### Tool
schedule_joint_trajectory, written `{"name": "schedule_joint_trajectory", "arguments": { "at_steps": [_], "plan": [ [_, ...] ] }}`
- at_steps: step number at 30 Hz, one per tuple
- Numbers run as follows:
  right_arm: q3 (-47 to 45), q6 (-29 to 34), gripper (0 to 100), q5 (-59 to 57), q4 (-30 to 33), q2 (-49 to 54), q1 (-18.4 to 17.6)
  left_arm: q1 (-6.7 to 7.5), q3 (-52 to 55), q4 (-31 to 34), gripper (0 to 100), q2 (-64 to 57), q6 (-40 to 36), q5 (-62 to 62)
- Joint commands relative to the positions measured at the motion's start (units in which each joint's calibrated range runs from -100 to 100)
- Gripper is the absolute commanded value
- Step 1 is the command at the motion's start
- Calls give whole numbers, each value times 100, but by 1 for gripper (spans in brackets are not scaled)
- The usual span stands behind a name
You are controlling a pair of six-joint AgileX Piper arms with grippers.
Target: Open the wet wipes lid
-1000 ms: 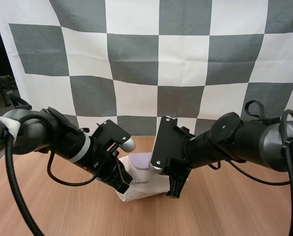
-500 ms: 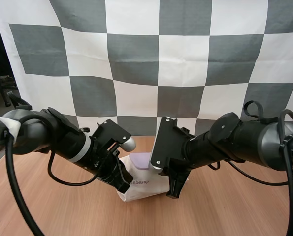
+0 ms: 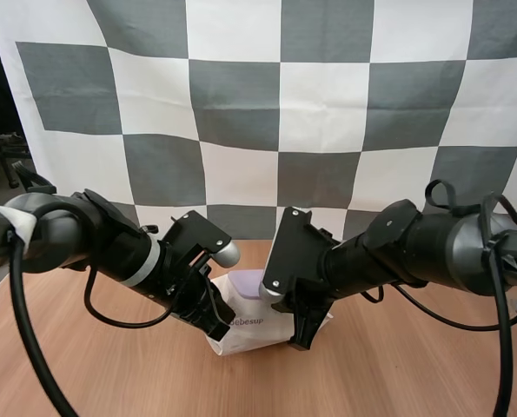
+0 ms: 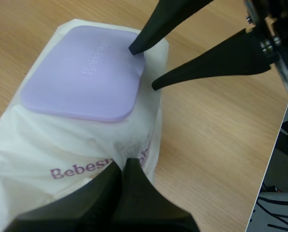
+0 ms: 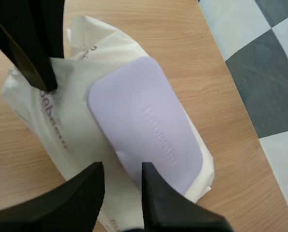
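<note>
The job looks barely begun: the lilac lid (image 4: 83, 72) lies flat and closed on the wet wipes pack (image 3: 249, 334), with no edge lifted, so the whole opening is left to do. Both arms are in place for it. In the high view the pack sits on the wooden table (image 3: 397, 365) between them, with the left gripper (image 3: 216, 328) at the pack's 9 o'clock and the right gripper (image 3: 303, 337) at its 3 o'clock. The left gripper's 2 fingers lie closed together as 1 dark wedge, tips down on the wrapper by the purple Bebesup print (image 4: 71, 171), probably pinning the pack. Whether a fold of film is caught between them I cannot tell. The right gripper's fingers (image 5: 93, 174) stand apart. In the left wrist view, 1 tip touches the lid's edge at a corner and the other hangs just beside the pack's side, so it seems set to catch the lid's lip. The pack is a soft white pouch, crumpled at its ends, and the lid is a rigid rounded rectangle with a raised brand word.
</note>
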State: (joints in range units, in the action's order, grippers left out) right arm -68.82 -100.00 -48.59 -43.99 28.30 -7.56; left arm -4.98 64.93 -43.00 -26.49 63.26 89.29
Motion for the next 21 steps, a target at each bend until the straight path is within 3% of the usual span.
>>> {"name": "schedule_joint_trajectory", "arguments": {
  "at_steps": [1,10,21],
  "plan": [
    [4,0,46,26,-5,-69,-2,-2,-4,0,0,-10,3,8],
    [20,0,46,242,-49,-80,-2,-2,-4,0,0,-10,3,8],
    [20,0,38,361,-460,-80,-2,-2,-4,0,0,-10,3,8]
  ]
}}
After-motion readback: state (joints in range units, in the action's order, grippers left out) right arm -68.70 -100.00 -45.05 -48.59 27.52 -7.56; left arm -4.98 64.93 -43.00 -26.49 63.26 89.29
